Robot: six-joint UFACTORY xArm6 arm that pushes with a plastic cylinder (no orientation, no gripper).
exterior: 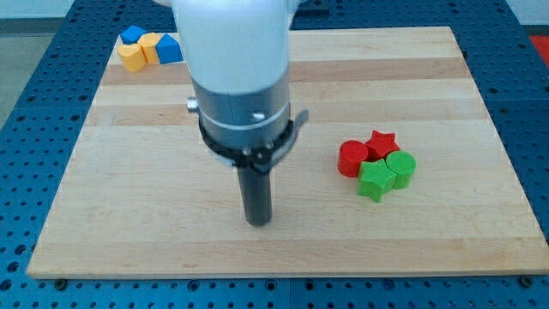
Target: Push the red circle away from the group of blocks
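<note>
While the red circle (351, 159) sat touching the red star (381, 142) and green star (375, 180) at the view's right, the tip (257, 221) — a bare rod with no pincer — stood well apart, seemingly approaching, and next needed a line separating it.

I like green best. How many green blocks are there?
2. The green star and the green round block sit side by side in the group at the view's right, below the red ones. The arm could hide more.
</note>
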